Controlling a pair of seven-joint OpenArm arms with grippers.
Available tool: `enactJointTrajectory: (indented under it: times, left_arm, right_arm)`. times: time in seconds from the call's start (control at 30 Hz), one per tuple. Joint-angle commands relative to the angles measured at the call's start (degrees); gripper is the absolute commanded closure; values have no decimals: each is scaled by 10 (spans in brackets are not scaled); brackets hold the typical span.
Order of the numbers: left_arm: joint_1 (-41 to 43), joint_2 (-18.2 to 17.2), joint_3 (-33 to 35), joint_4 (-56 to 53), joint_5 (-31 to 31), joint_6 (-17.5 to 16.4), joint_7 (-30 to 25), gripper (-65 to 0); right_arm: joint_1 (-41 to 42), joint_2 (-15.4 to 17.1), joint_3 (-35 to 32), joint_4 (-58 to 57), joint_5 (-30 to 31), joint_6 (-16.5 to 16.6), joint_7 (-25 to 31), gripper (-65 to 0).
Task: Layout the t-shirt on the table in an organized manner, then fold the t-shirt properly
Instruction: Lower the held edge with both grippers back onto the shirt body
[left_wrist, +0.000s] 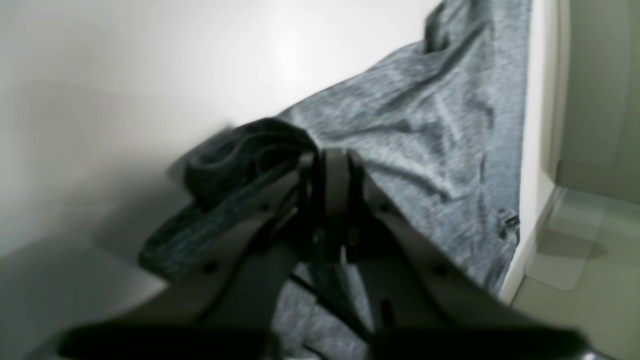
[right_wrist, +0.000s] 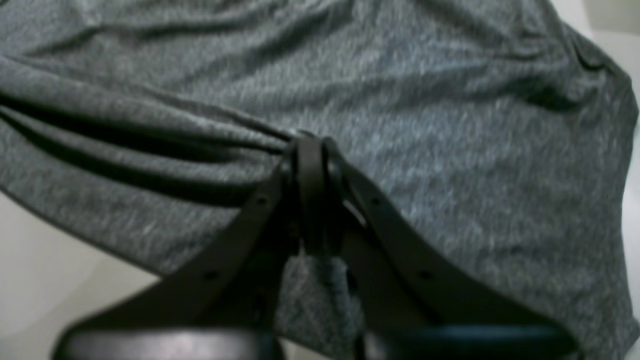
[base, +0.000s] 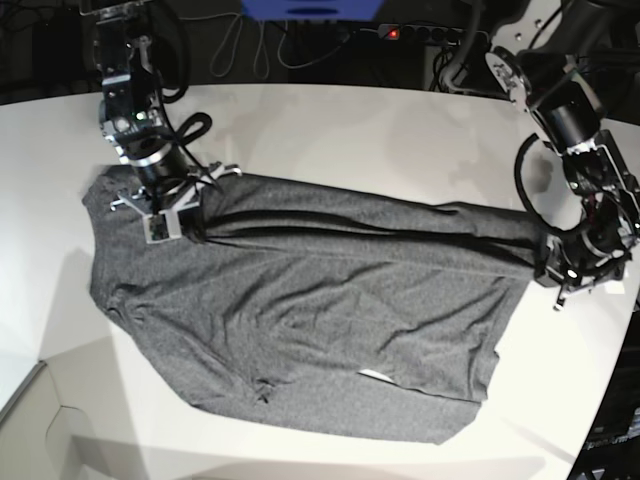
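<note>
Pinching cloth at both ends rn. Going left to right in the base view: my right gripper (base: 178, 222) sits at the scene's left, jaws clamped tight on a bunched fold of the t-shirt (base: 300, 320), up near its far-left corner. Wrist view agrees: right gripper (right_wrist: 310, 150) closed w/ knit gathered into ridges running away from the tips. From there a raised ridge of fabric runs just inside the far edge of the shirt toward the right. At the scene's right my left gripper (base: 556, 268) is clenched on the other end of that ridge; its wrist cam shows the left gripper (left_wrist: 332, 160) nipping a dark rolled hem or cuff, can't tell which.

Shirt body lies spread on the table (base: 330, 140), sagging near-ward from the held edge, lower hem toward the near side, wrinkled in the middle. Near-left corner sits close to the table edge.

Key relation: long axis of the held edge runs left-right betw. my two grips, most of the cloth lies nearer than both, a strip beyond. I'd judge layout isn't done yet; next move prob needs both grippers opening to let go of the cloth.
</note>
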Motion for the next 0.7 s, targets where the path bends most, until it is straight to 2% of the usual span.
enactJointTrajectory:
  times: [0.0, 0.2, 0.27, 0.4, 0.47, 0.53, 0.67]
  left_arm:
    - [-16, -10, 0, 10, -10, -1, -4, -1]
    - [-19, -10, 0, 10, -10, -1, -4, -9]
    - [-19, -10, 0, 10, -10, -1, -4, -58]
    - [-19, -10, 0, 14, -10, -1, -4, -240]
    - [-19, -10, 0, 15, -10, -1, -4, -302]
    - [-19, -10, 0, 17, -15, -2, -4, -339]
    - [-16, -11, -4, 52, -17, -3, 2, -345]
  right_arm:
    - [4, 4, 1, 8, 3, -1, 14, 0]
    - [4, 4, 1, 8, 3, 0, 11, 0]
    - [4, 4, 1, 8, 3, 2, 11, -47]
    - [2, 4, 3, 13, 3, 37, 11, -216]
    - [0, 4, 6, 29, 3, 40, 13, -274]
    - [-6, 1, 30, 54, 3, 33, 12, -312]
    - [-28, -7, 86, 90, 3, 30, 12, -330]
